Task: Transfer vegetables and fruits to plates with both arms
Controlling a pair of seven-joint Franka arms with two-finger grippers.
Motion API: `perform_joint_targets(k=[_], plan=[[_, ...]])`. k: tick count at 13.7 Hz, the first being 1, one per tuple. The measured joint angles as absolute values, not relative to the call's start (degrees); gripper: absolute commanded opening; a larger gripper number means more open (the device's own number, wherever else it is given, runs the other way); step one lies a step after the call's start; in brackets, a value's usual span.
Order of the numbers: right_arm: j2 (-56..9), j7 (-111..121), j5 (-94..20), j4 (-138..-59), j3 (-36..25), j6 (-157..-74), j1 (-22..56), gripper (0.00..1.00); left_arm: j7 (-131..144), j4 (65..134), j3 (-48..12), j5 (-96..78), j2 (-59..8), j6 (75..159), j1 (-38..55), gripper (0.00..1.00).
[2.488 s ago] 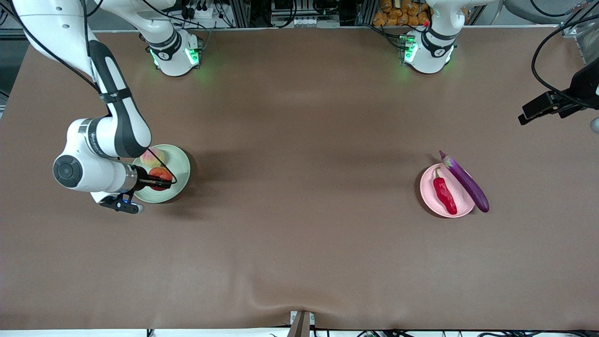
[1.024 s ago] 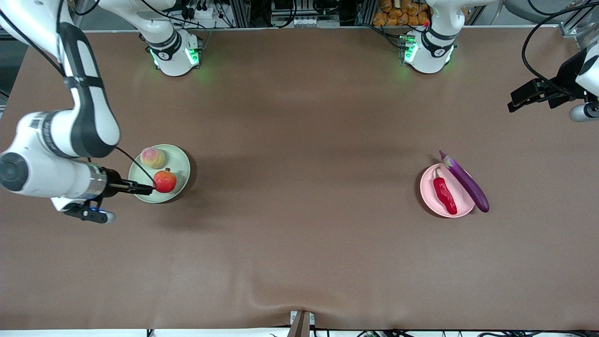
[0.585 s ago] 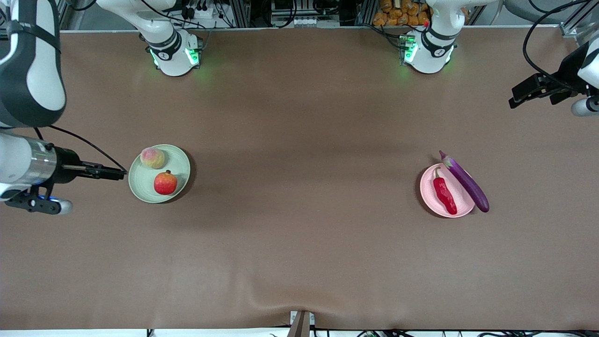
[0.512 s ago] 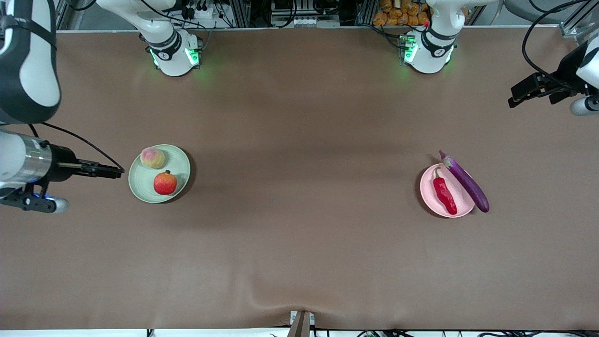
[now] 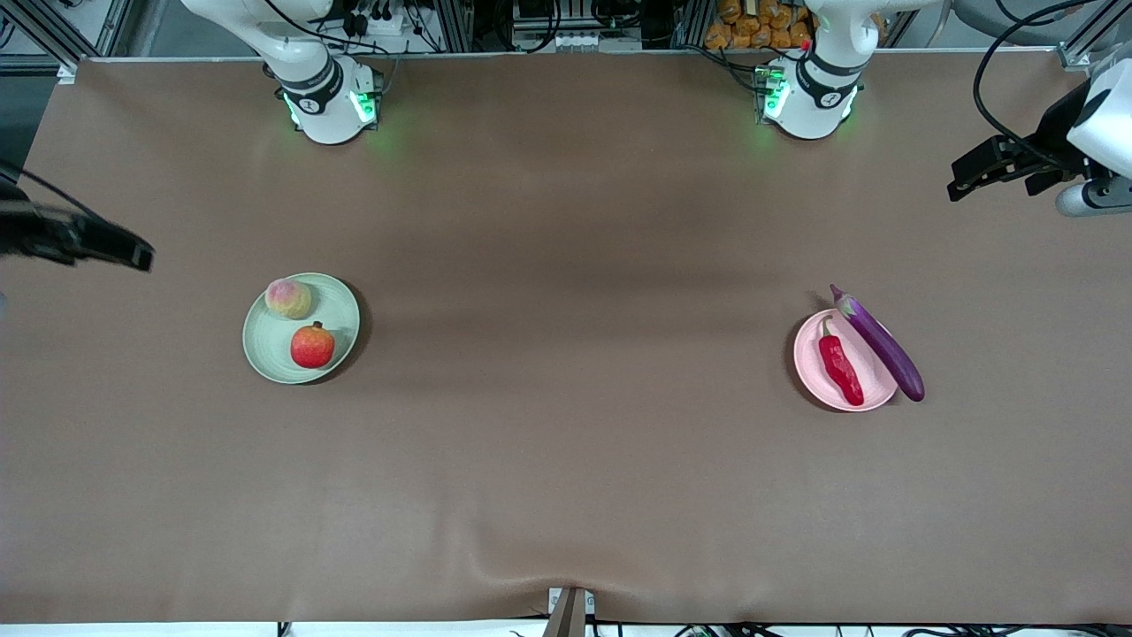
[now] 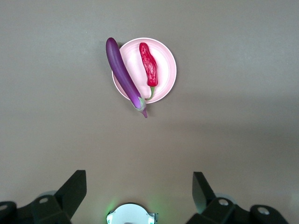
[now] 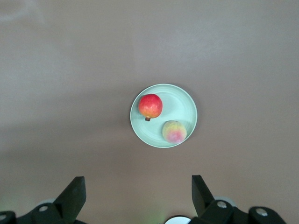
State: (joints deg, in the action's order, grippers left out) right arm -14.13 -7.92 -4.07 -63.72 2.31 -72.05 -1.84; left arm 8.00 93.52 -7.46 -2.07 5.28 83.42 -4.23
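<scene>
The pale green plate holds the peach and, nearer the camera, the pomegranate. The pale pink plate holds the red chili. The purple eggplant lies across that plate's rim, toward the left arm's end. My right gripper is open and empty, high over the table's edge at the right arm's end. Its wrist view shows its gripper, green plate, pomegranate and peach. My left gripper is open and empty, high over the left arm's end. Its wrist view shows its gripper, eggplant, chili and pink plate.
The brown table cover spans the whole table. The two green-lit arm bases stand along its edge farthest from the camera. A small metal bracket sits at the edge nearest the camera.
My right gripper let go of the pomegranate on the green plate, opened, and drew up and away toward the right arm's end. My left gripper shifted only slightly.
</scene>
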Motion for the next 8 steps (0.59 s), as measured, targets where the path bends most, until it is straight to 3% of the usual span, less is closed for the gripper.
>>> perform_joint_targets(k=[4, 8], plan=[[-1.62, -4.42, -2.91, -81.61, 2.99, -81.97, -1.84, 1.00, 8.00, 93.96, -7.49, -2.07, 5.52, 83.42, -4.24, 1.00], [3.47, -2.78, -2.75, -90.48, 3.46, -85.52, -1.77, 1.00, 8.00, 94.31, -7.51, -2.07, 5.65, 83.42, -4.24, 1.00]])
